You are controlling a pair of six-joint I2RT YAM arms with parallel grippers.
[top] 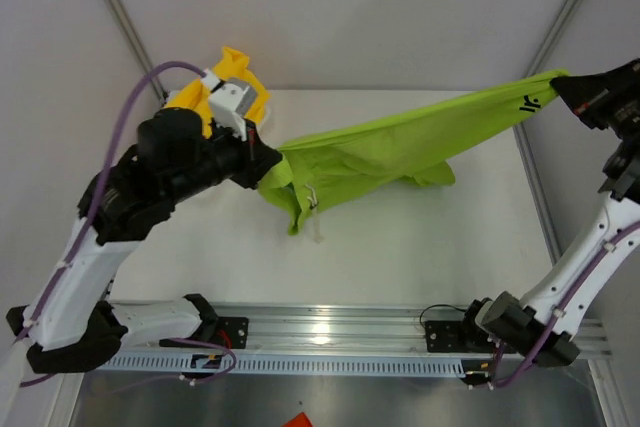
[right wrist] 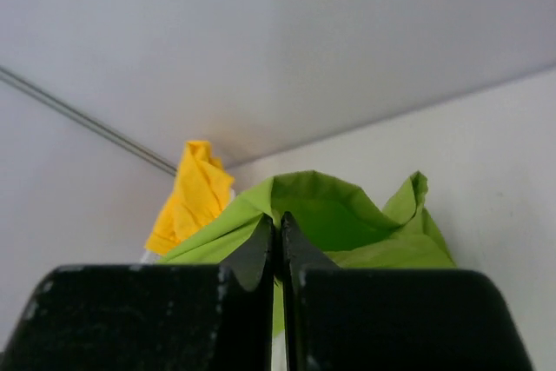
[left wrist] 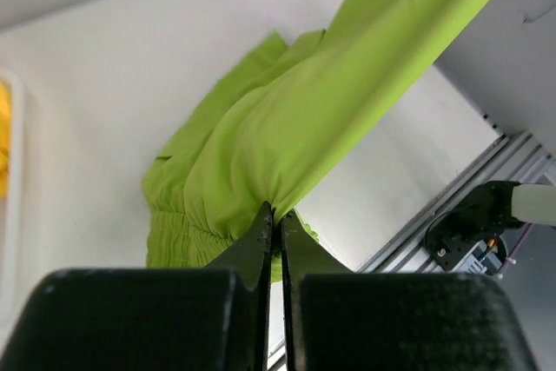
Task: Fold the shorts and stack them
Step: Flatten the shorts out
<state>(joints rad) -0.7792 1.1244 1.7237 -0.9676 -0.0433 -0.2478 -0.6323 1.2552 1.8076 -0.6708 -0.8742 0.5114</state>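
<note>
Left gripper [top: 265, 162] and right gripper [top: 560, 82] each clamp an end of the green shorts [top: 400, 142], stretched over the table [top: 420, 247]; yellow shorts [top: 238, 62] lie at its far-left corner.

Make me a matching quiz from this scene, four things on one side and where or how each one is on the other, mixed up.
1 green shorts
2 yellow shorts
3 left gripper
4 right gripper

A bunched at the far left
B shut on the logo end
C stretched out in mid-air
D shut near the waistband

Pairs: 1-C, 2-A, 3-D, 4-B
</note>
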